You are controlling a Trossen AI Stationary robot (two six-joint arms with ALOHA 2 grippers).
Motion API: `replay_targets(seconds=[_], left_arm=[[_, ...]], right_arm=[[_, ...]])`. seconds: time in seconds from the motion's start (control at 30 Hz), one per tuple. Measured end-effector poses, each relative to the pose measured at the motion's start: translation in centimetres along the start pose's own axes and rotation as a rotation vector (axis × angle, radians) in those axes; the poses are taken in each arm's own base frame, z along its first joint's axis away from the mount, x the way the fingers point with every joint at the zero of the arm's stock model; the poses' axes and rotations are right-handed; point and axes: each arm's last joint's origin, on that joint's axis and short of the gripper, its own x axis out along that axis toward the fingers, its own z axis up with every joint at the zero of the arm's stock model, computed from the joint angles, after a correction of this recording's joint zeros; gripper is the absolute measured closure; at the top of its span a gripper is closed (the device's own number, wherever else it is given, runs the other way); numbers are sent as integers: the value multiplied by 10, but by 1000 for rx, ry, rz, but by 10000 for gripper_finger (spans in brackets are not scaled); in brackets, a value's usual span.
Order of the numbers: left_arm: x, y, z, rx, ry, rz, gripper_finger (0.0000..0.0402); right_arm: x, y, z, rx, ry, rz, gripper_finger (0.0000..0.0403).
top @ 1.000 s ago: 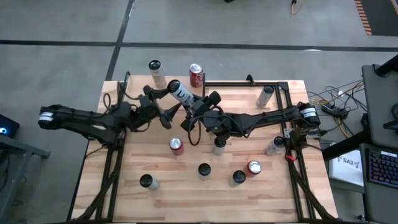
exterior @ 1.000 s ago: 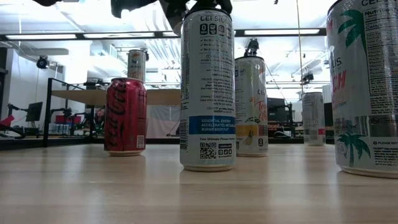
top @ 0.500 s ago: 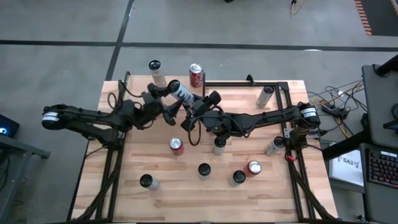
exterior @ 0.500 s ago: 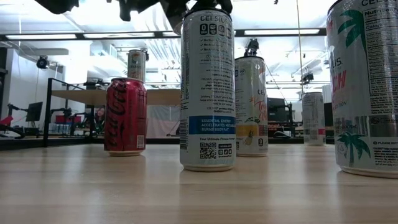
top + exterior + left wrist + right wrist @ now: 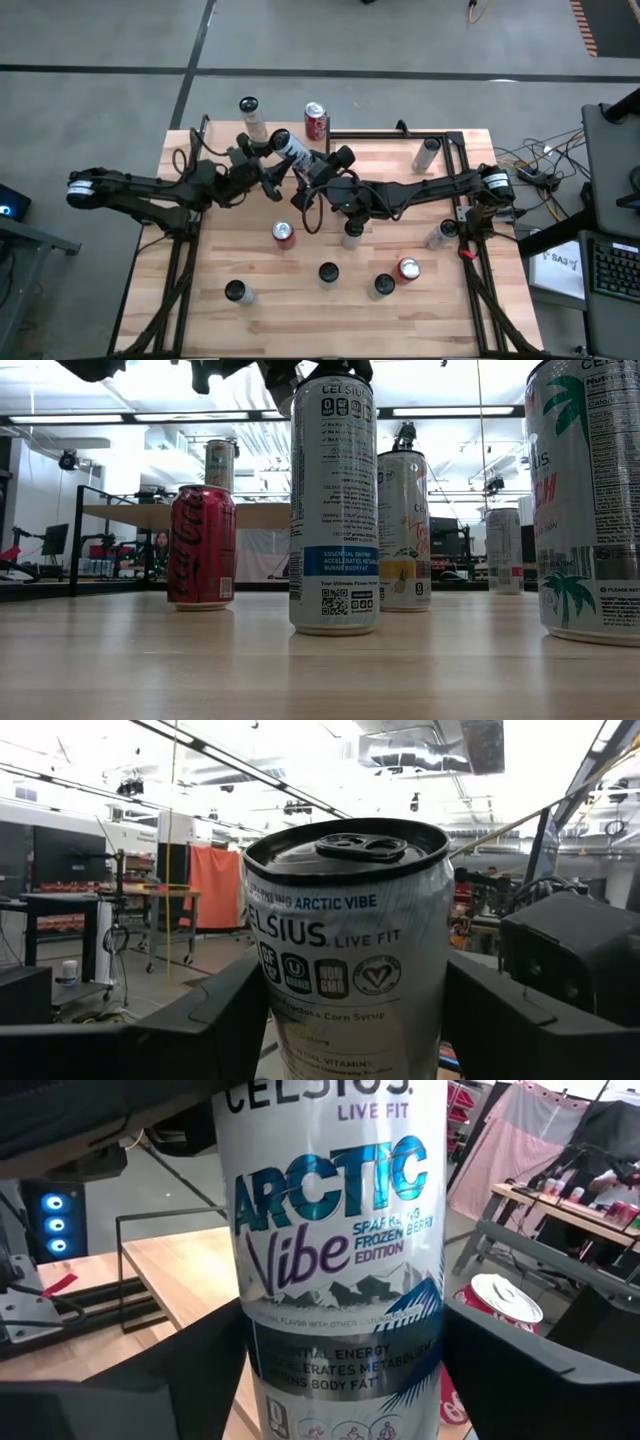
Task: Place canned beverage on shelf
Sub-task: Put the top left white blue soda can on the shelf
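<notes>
A white Celsius can (image 5: pixel 291 149) hangs tilted high above the far middle of the table, between my two grippers. My left gripper (image 5: pixel 268 160) comes from the table's left and is shut on the can (image 5: pixel 350 950) below its top rim. My right gripper (image 5: pixel 310 165) comes level from the right. It is open, with its fingers standing on either side of the can's lower half (image 5: pixel 340 1370). The shelf (image 5: pixel 390 160), pale planks on black posts, stands at the table's far left with one can (image 5: pixel 426 153) on it. In the low view only dark arm parts show at the top. My left gripper pinches the can's side walls (image 5: pixel 272 1010) between its two fingers (image 5: pixel 210 1020), a little below the top rim. The fingers come from the table's left, slanting slightly upward, and lie across the can. The can is lifted clear of the table, top end up and tilted. My right gripper has a finger (image 5: pixel 190 1370) close beside each side of the can's lower half; whether they touch it I cannot tell.
Several other cans stand on the table: a red one (image 5: pixel 284 233) under the arms, dark-topped ones (image 5: pixel 328 272) toward the near edge, and a red one (image 5: pixel 316 120) and a white one (image 5: pixel 249 112) at the far edge. Black frame bars run along both table sides.
My left gripper has closed on the can. The can and my right arm have stayed where they were.
</notes>
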Motion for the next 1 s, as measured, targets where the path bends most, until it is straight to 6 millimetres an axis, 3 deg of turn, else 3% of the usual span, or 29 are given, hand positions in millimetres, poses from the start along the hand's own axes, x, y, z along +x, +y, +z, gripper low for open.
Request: replay_targets(seconds=[0.57,1.0], left_arm=[[-12,21,10,104,96,118,172],[-29,56,2,292,370,187,172]], right_arm=[[0,-1,1,9,-1,-19,107],[0,-1,1,3,1,-11,106]])
